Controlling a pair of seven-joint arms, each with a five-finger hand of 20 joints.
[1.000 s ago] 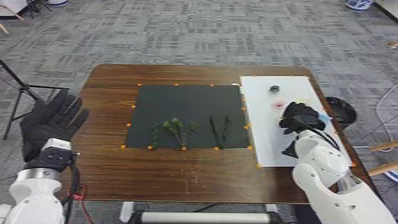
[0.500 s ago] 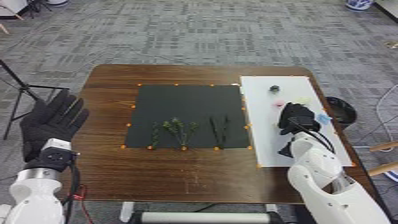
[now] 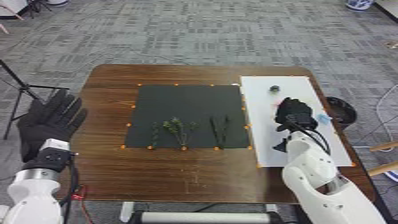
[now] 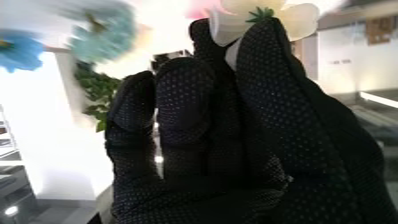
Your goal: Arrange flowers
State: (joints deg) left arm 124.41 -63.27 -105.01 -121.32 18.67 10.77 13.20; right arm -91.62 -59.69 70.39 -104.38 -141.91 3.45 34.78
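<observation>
Pinching a pale flower (image 4: 299, 16) between thumb and fingertips over the white board (image 3: 274, 150), right robot hand (image 3: 294, 114) looks nearly closed; left robot hand (image 3: 46, 122) open, fingers straight, beside the desk (image 3: 160, 175). Job seems part done: leafy sprigs (image 3: 177, 127) and slim dark stems (image 3: 218, 134) lie along the mat's (image 3: 182, 102) near edge. Blooms remain to place, dark one (image 3: 274, 89) and blue one (image 3: 323, 119) among those on the board.

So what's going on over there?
The right hand is over the white sheet, holding a cream flower. The left hand is open at the left side of the table. Green sprigs lie on the dark mat.
</observation>
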